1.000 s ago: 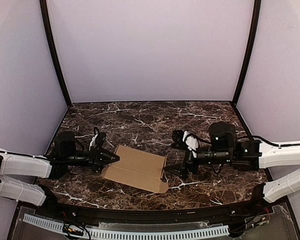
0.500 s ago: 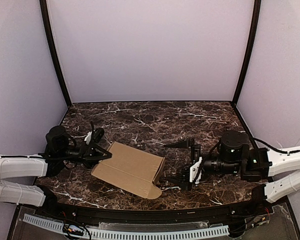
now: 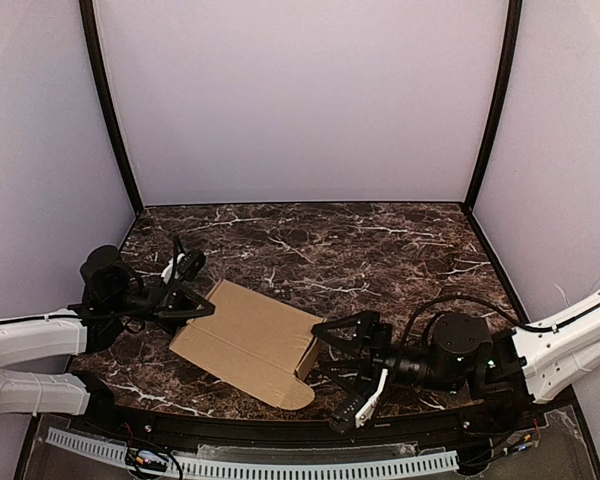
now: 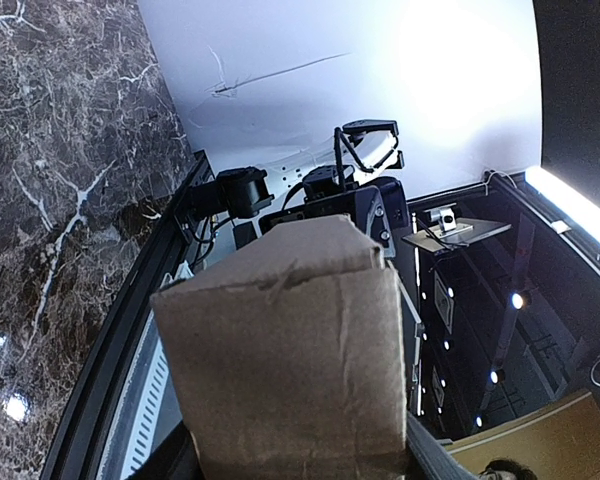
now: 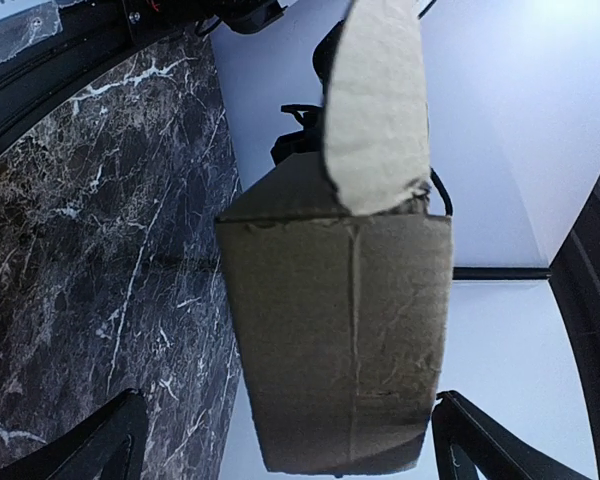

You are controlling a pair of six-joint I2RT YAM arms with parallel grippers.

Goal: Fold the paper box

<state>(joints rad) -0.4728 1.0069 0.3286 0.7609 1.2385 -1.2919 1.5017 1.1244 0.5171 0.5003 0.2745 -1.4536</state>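
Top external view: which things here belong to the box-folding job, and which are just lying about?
Part of the job:
- paper box, brown cardboard, held above the table
- left gripper, gripping the box's left end
- right gripper, open, its fingers either side of the box's right end

Not part of the job:
- marble table
- pale walls
- perforated strip at the near edge

Dark marbled table (image 3: 400, 240); paper box (image 3: 250, 340) over near-left part, not touching it.
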